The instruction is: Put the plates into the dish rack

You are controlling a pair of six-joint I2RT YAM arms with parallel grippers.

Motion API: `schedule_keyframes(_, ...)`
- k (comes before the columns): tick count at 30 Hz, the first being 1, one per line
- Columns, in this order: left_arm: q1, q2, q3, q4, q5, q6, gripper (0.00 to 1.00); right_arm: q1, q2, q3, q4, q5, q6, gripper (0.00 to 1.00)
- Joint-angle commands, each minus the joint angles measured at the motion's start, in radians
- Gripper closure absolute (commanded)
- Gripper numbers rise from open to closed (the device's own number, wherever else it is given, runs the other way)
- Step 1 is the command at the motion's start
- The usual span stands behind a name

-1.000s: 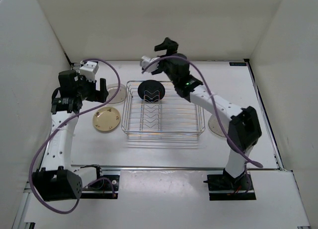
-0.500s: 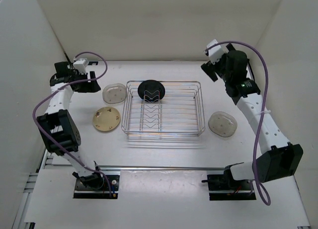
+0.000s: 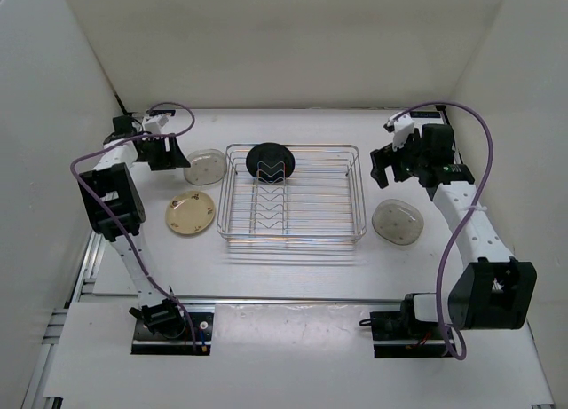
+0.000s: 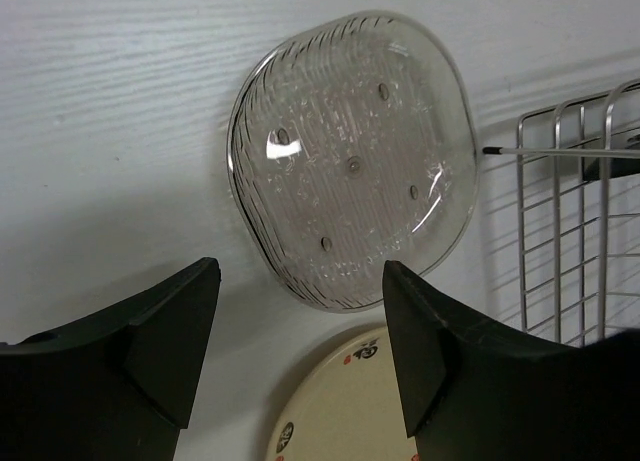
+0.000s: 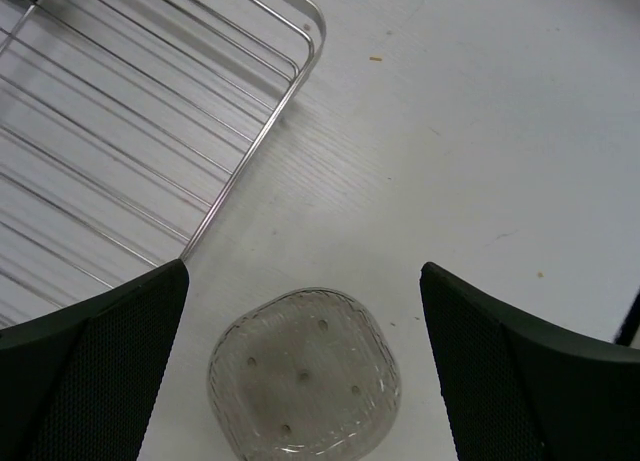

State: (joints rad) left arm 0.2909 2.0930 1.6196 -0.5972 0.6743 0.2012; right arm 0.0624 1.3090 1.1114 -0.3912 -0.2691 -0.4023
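The silver wire dish rack [image 3: 311, 216] stands mid-table with a black plate [image 3: 271, 161] upright in its far dividers. A cream-yellow speckled plate [image 3: 190, 212] lies left of the rack. A translucent greyish plate [image 3: 205, 167] lies behind it, and another translucent plate [image 3: 398, 222] lies right of the rack. My left gripper [image 3: 165, 152] is open and empty above the table, just left of the left translucent plate [image 4: 350, 156] and the cream plate [image 4: 340, 406]. My right gripper [image 3: 384, 166] is open and empty above the right translucent plate [image 5: 303, 374].
White walls close the table at the back and both sides. The rack's wire edge [image 4: 575, 231] is right of my left fingers, and its corner [image 5: 300, 26] is far left of my right fingers. Purple cables loop off both arms.
My right arm swung from over the rack's back end out to the right, then came down over the right translucent plate. My left arm came down beside the left translucent plate.
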Motion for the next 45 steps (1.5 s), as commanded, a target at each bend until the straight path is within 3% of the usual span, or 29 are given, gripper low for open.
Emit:
schedule_keyframes(1,0.004,0.007,0.046,-0.041,0.056,0.015,0.24,-0.01,-0.025,-0.012,0.017,-0.102,0.042,0.0)
schedule_keyframes(8,0.004,0.067,0.085,-0.061,0.022,0.035,0.29,-0.029,-0.034,-0.022,0.017,-0.151,0.033,0.0)
schedule_keyframes(37,-0.099,0.179,0.189,-0.107,-0.113,0.017,0.34,-0.075,-0.091,-0.079,0.026,-0.262,0.023,0.0)
schedule_keyframes(41,-0.099,0.179,0.189,-0.107,-0.122,0.017,0.38,-0.075,-0.1,-0.079,0.026,-0.271,0.023,0.0)
schedule_keyframes(45,-0.099,0.179,0.18,-0.107,-0.143,0.007,0.5,-0.084,-0.109,-0.088,0.026,-0.28,0.023,0.0)
